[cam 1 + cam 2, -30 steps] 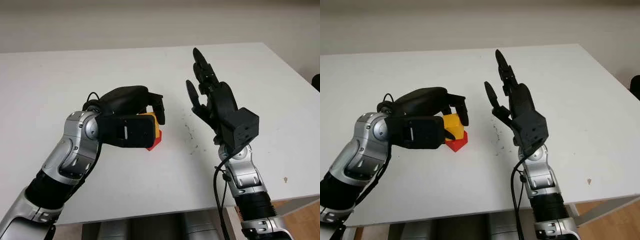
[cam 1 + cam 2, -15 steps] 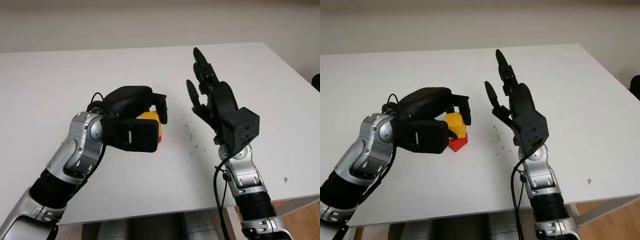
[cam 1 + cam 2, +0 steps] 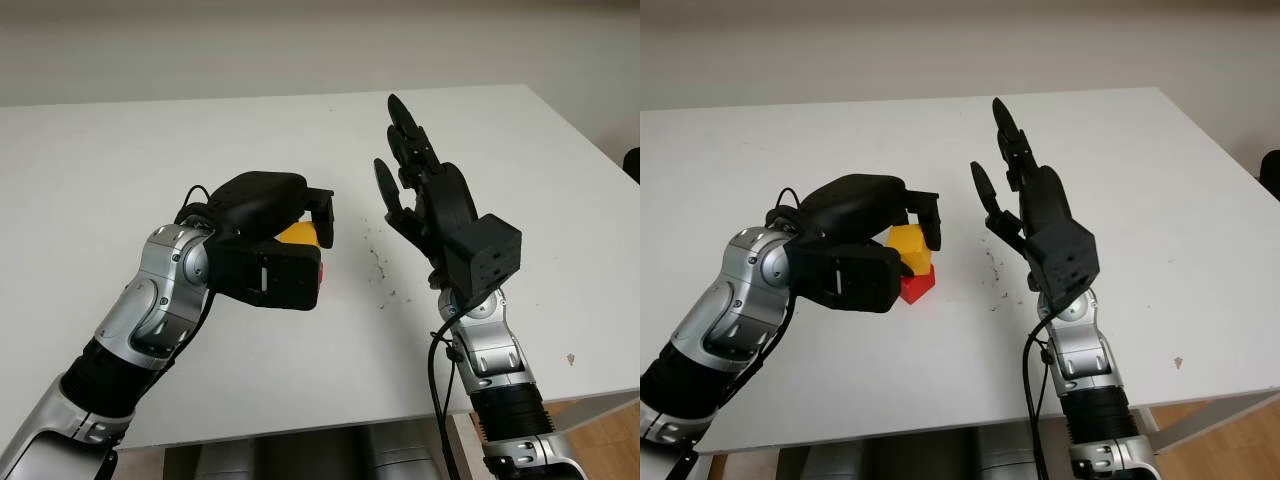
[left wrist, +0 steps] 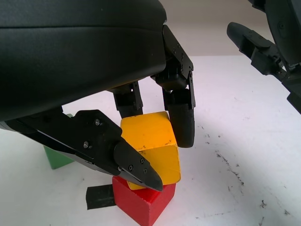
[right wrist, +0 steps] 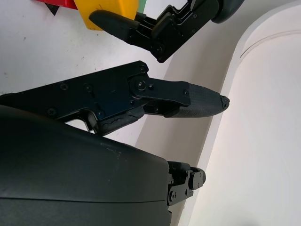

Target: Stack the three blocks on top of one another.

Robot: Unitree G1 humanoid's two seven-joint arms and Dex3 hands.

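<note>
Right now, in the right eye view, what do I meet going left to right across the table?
Left hand shut on the yellow block → red block under the yellow one → dark specks on the white table → right hand, open and raised above the table.

My black left hand (image 3: 865, 240) grips a yellow block (image 4: 149, 146) over a red block (image 4: 143, 202). A green block (image 4: 57, 155) sits on the white table (image 3: 150, 150), dark specks marking it.
</note>
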